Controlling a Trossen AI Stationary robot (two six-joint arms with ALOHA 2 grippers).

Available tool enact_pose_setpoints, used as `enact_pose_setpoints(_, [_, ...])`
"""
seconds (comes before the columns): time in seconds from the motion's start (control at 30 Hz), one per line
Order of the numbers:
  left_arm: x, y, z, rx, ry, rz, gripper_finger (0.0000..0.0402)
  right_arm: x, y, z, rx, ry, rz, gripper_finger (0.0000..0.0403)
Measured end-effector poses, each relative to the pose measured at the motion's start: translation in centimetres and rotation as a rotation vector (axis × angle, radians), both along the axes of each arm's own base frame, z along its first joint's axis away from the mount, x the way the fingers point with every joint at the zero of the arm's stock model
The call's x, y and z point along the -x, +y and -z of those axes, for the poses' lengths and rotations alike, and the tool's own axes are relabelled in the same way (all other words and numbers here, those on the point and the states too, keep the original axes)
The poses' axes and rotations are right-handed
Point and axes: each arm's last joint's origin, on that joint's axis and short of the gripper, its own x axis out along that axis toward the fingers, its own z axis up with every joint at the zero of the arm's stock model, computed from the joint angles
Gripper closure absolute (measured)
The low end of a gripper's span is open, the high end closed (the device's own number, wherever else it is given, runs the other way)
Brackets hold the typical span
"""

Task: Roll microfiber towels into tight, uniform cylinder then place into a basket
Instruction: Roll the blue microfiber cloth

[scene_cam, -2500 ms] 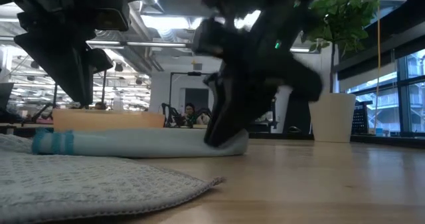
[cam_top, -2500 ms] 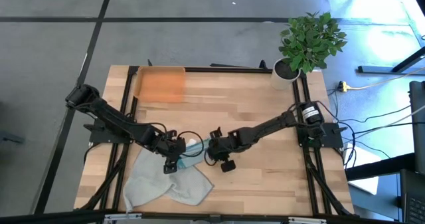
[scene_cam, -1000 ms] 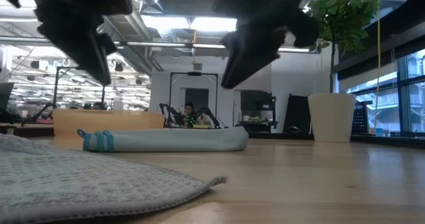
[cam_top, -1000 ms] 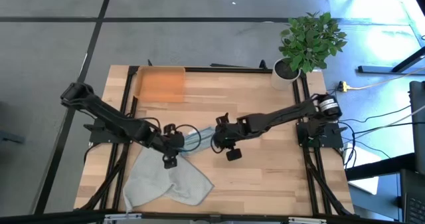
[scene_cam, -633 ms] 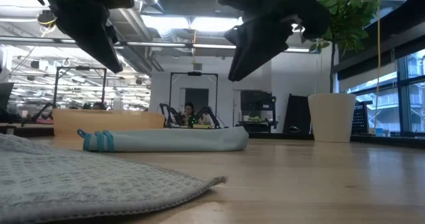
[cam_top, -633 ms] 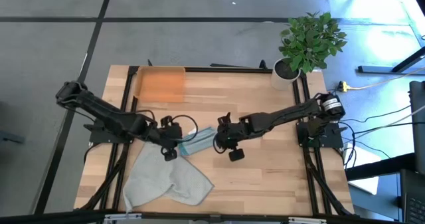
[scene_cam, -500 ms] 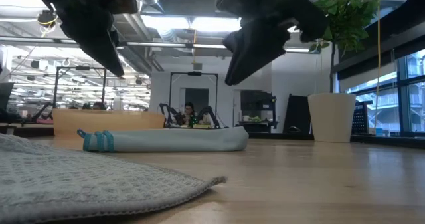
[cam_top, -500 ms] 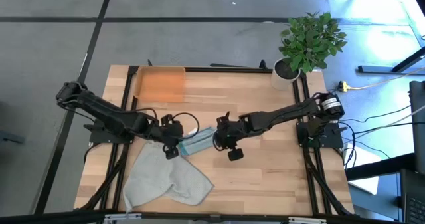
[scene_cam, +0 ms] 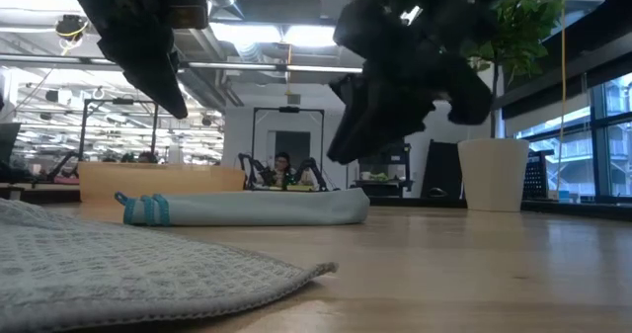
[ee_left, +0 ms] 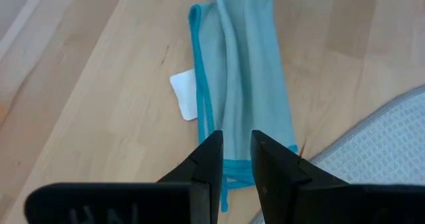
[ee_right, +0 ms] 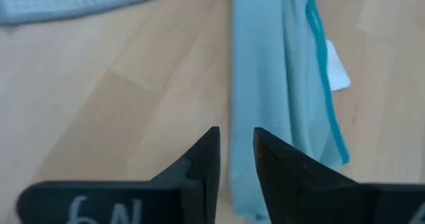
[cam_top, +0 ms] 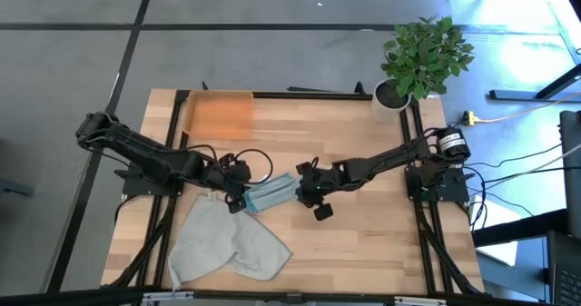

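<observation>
Low view: grey-green towel [scene_cam: 148, 274] fills the near foreground, teal towel [scene_cam: 242, 208] lies behind it as a long low roll flat on the table [scene_cam: 474, 274]. Both grippers hang above the roll, clear of it; only this view shows that gap.

Left wrist view: left gripper [ee_left: 234, 159] fingers nearly together, narrow slit, holding nothing. The roll's stitched end is just ahead of the tips, a white tag [ee_left: 186, 94] sticking out beside it.

Right wrist view: right gripper [ee_right: 234, 156] fingers a slim gap apart, empty, over the roll's other end.

High view: grippers sit at opposite ends of the roll; orange basket [cam_top: 219, 115] well beyond the left fingers, near the far table edge. Potted plant [cam_top: 419, 59] at the far corner.

In the low view the fingertips are dark and blurred, hard to read.
</observation>
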Motion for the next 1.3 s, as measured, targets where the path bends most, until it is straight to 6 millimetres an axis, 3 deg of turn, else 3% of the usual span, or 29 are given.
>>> enact_pose_setpoints(0.2, [0.0, 0.0, 0.0, 0.011, -0.003, -0.015, 0.0333, -0.4, -0.4, 0.3, 0.025, -0.026, 0.031, 0.0256])
enact_pose_setpoints(0.3, [0.0, 0.0, 0.0, 0.012, -0.003, -0.015, 0.0333, -1.1, -0.3, 1.6, 0.030, -0.030, 0.017, 0.0239])
enact_pose_setpoints(0.47, [0.0, 0.0, 0.0, 0.012, -0.003, -0.015, 0.0333, -1.7, -0.2, 4.1, 0.096, -0.009, -0.065, 0.0233])
enact_pose_setpoints(0.77, [0.0, 0.0, 0.0, 0.012, -0.003, -0.015, 0.0333, -2.1, -0.9, 5.6, 0.131, 0.007, -0.040, 0.0236])
enact_pose_setpoints(0.93, [0.0, 0.0, 0.0, 0.012, -0.002, -0.014, 0.0333, -2.2, -1.0, 5.7, 0.153, -0.001, -0.018, 0.0267])
enact_pose_setpoints(1.2, [0.0, 0.0, 0.0, 0.011, -0.002, -0.014, 0.0333, -2.5, -1.1, 6.4, 0.177, -0.008, 0.010, 0.0376])
enact_pose_setpoints(1.3, [0.0, 0.0, 0.0, 0.012, -0.002, -0.014, 0.0333, -2.5, -1.3, 6.5, 0.164, -0.005, 0.033, 0.0392])
